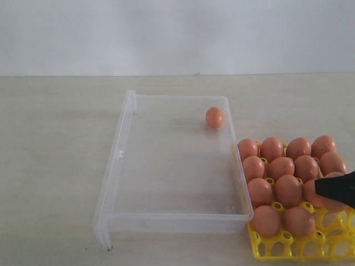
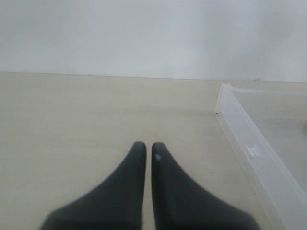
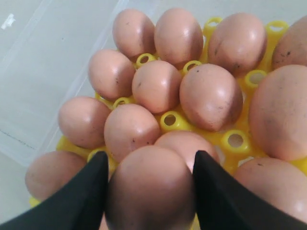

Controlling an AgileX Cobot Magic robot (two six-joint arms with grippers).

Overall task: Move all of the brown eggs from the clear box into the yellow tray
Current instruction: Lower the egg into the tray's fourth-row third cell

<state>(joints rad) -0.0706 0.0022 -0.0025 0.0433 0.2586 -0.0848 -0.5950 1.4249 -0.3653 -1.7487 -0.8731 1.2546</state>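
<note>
One brown egg (image 1: 214, 117) lies alone in the clear box (image 1: 113, 166), near its far right corner. Several more brown eggs (image 1: 281, 167) fill cups of the yellow tray (image 1: 288, 246), which stands right of the box. My right gripper (image 3: 150, 160) is shut on another brown egg (image 3: 151, 189) and holds it just above the tray's eggs; in the exterior view its black finger (image 1: 337, 188) reaches in from the right edge. My left gripper (image 2: 148, 146) is shut on nothing, over bare table beside the box's wall (image 2: 249, 143). The exterior view does not show it.
The tray (image 3: 175, 120) has free cups along its near row (image 1: 327, 238). The pale table (image 1: 55, 166) runs to a white wall behind.
</note>
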